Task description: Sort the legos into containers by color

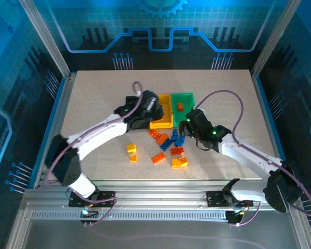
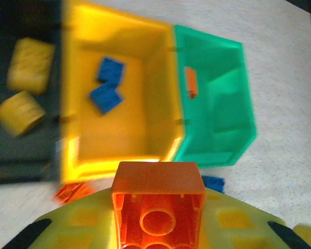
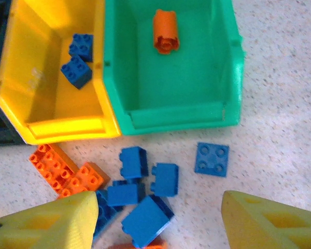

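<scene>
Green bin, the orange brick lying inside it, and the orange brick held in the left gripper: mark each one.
green bin [image 3: 176, 115]: right wrist view, on its near wall.
orange brick inside [image 3: 165, 31]: right wrist view, on its side.
held orange brick [image 2: 158, 207]: left wrist view, on its hollow underside.

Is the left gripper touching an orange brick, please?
Touching: the left wrist view shows the left gripper clamped on the orange brick.

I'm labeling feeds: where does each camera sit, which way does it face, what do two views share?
Top external: above, behind the arms, facing down on the table; both arms show.
Left wrist: faces down into yellow bin and green bin; left gripper clamps an orange brick.
Right wrist: faces down on loose blue legos; right gripper open.
Wrist views share both bins.
</scene>
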